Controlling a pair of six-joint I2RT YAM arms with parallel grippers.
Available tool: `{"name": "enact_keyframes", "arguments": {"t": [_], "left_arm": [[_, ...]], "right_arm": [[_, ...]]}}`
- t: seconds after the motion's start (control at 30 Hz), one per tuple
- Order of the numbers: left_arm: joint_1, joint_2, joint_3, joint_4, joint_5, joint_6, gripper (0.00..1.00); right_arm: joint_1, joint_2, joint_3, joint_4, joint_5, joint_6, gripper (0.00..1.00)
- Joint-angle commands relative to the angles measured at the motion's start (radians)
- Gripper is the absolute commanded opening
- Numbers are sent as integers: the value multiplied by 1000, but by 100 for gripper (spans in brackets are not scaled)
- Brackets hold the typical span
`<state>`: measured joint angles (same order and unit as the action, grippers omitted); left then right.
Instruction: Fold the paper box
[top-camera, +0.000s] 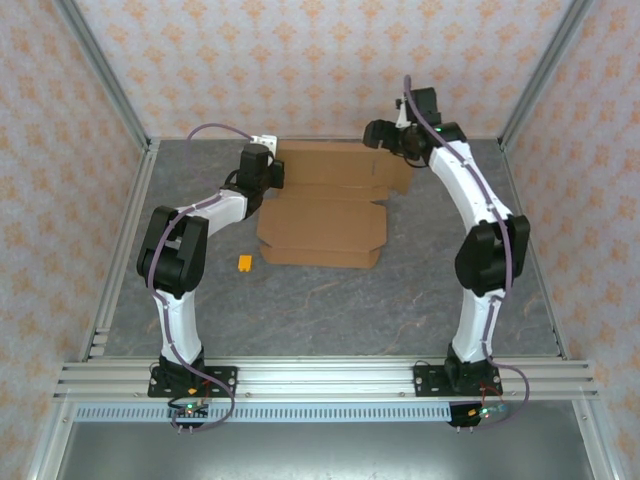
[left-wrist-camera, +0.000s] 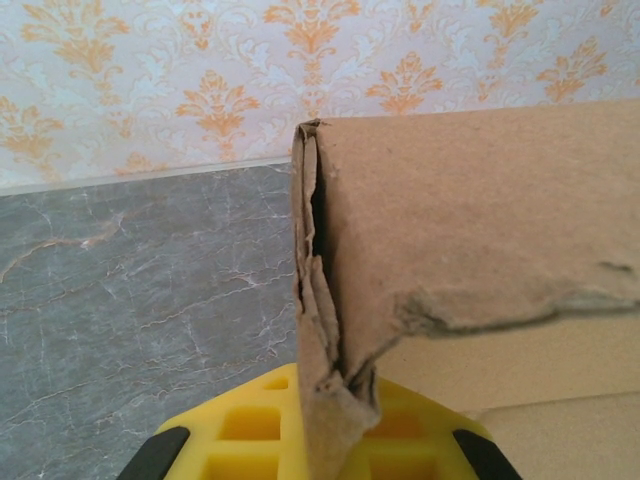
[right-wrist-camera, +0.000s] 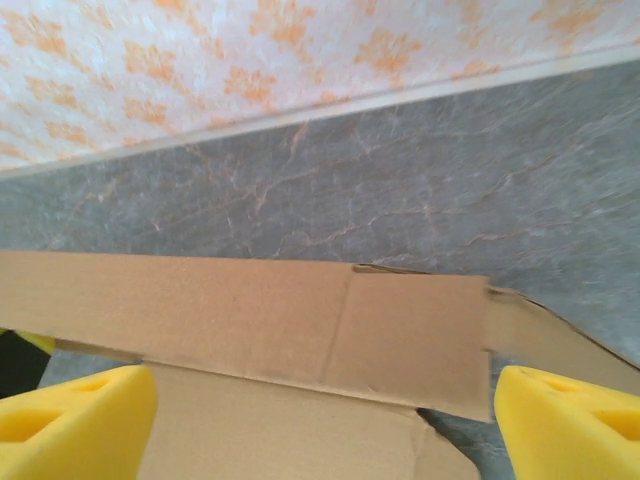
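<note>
The paper box (top-camera: 320, 225) is a brown die-cut cardboard sheet lying mid-table, with its back strip raised along the far side. My left gripper (top-camera: 268, 172) is at the left end of that strip. In the left wrist view its yellow fingers (left-wrist-camera: 240, 430) are shut on the crumpled end of the upright flap (left-wrist-camera: 480, 230). My right gripper (top-camera: 383, 135) hovers over the strip's right end. It is open, with its yellow fingers (right-wrist-camera: 80, 415) wide apart on either side of the folded flap (right-wrist-camera: 250, 310) and not touching it.
A tiny orange-yellow piece (top-camera: 246, 263) lies on the grey table (top-camera: 400, 300) left of the sheet's front edge. Patterned walls and aluminium frame rails (top-camera: 110, 100) close in the back and sides. An open strip of table runs behind the box.
</note>
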<state>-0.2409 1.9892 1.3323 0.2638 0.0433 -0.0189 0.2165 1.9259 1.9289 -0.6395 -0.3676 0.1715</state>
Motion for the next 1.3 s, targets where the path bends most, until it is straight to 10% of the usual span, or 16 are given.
{"name": "enact_keyframes", "arguments": {"t": [0.0,0.43,1.27], "left_arm": [[-1,-24,1,17,-22,0,0],[-1,-15,8,15,-18,7,0],[-19,24,41,-17,-54,105,0]], "right_arm": [[-43,-116,-64,69,-35,47,90],[-71,-106,-377,442,-201,318,93],[-128,70,-255,584,-206,483,91]]}}
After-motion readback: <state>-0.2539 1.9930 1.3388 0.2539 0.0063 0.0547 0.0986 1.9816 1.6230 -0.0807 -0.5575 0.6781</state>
